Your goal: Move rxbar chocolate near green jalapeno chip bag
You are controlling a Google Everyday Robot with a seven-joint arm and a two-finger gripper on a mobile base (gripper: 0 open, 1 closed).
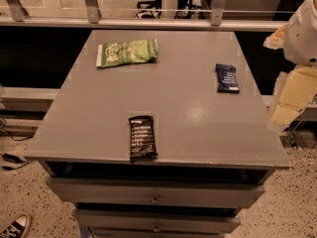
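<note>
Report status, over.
Gripper at right, off the table, touching nothing. Rxbar flat at front edge, chip bag at far left. Nothing between them; blue bar sits far right.

One raised view from the table's (198,108) front, angled down across it — gripper (292,97) close at right edge.

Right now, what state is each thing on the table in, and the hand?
rxbar chocolate: lying flat at the near edge, untouched.
green jalapeno chip bag: lying flat, far left.
blue bar: lying flat, right side.
hand: beyond the table's right edge, touching no item.
</note>
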